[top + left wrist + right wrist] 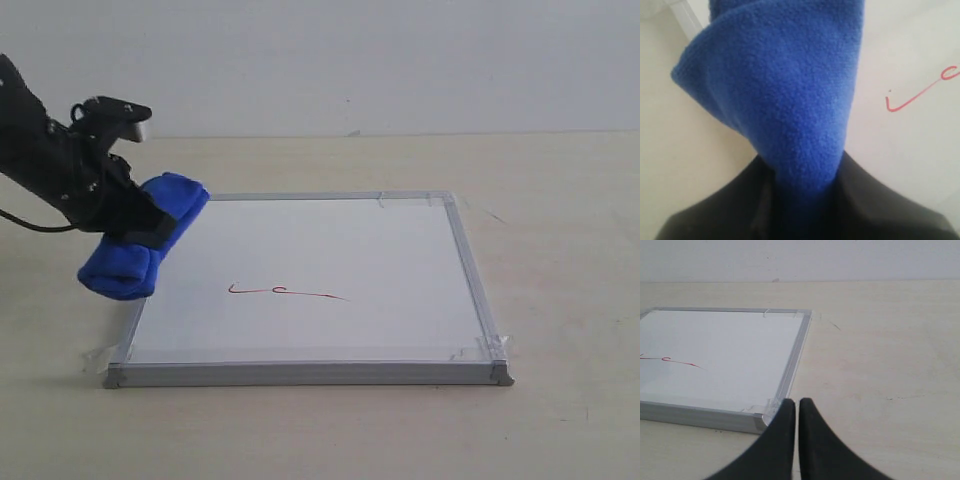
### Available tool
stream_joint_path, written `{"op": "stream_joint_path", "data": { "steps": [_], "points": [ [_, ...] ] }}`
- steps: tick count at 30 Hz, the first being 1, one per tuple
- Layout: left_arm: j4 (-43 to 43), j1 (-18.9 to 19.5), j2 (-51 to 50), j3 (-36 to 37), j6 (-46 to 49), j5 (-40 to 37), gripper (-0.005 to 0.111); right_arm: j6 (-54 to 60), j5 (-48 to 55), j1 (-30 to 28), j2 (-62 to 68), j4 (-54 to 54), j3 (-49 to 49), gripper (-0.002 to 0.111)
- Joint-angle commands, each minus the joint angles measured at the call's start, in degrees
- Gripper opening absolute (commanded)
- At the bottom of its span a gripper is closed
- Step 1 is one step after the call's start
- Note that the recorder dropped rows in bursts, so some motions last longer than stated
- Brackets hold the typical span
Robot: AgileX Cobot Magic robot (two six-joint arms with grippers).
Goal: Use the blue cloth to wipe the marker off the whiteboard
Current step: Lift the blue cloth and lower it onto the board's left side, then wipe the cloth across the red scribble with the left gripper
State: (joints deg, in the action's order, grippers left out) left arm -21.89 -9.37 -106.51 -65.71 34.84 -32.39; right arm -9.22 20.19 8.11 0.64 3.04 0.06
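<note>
The whiteboard [330,270] lies flat on the table, silver-framed with taped corners. A thin red marker line [285,292] with a small loop runs across its near-left part; its end [920,92] shows in the left wrist view and it also appears faintly [672,360] in the right wrist view. My left gripper [135,225] is shut on the blue cloth [145,240], which hangs over the board's left edge, apart from the red line. The cloth [785,95] fills most of the left wrist view. My right gripper [796,407] is shut and empty, well away from the board; it is out of the exterior view.
A beige table [560,250] surrounds the board, with a pale wall [400,60] behind. Clear tape [480,348] sticks at the board's near right corner. A black cable [30,222] trails from the left arm.
</note>
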Motion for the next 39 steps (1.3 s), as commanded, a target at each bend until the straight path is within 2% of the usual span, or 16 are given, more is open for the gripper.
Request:
{"op": "stream_joint_path", "data": {
  "steps": [1, 9, 20, 27, 31, 33, 35, 39],
  "points": [
    [-0.18, -1.90, -4.08, -1.56, 0.56, 2.13, 0.004, 0.19, -0.67, -0.21, -0.33, 0.32, -0.06, 0.000],
    [-0.18, -6.93, -11.34, -6.00, 0.56, 2.25, 0.004, 0.19, -0.67, -0.21, -0.33, 0.32, -0.06, 0.000],
    [-0.62, -10.12, -17.30, -8.66, -0.19, -0.81, 0.004, 0.19, -0.40, -0.21, -0.33, 0.32, -0.06, 0.000],
    [-3.79, -17.37, -17.30, -8.76, 1.00, -5.01, 0.004, 0.19, -0.40, -0.21, -0.33, 0.32, -0.06, 0.000],
    [-1.88, -21.20, -17.30, -8.76, 2.18, -3.33, 0.004, 0.19, -0.40, -0.21, -0.33, 0.32, -0.06, 0.000],
    [0.61, -21.31, -17.30, -8.76, 1.92, -1.54, 0.004, 0.19, -0.40, -0.21, -0.33, 0.32, -0.06, 0.000],
    [3.12, -19.81, -17.30, -8.76, -0.97, -0.24, 0.004, 0.19, -0.40, -0.21, -0.33, 0.32, -0.06, 0.000],
    [7.39, -13.48, -17.30, -9.27, -9.17, -0.30, 0.004, 0.19, -0.40, -0.21, -0.33, 0.32, -0.06, 0.000]
  ]
}}
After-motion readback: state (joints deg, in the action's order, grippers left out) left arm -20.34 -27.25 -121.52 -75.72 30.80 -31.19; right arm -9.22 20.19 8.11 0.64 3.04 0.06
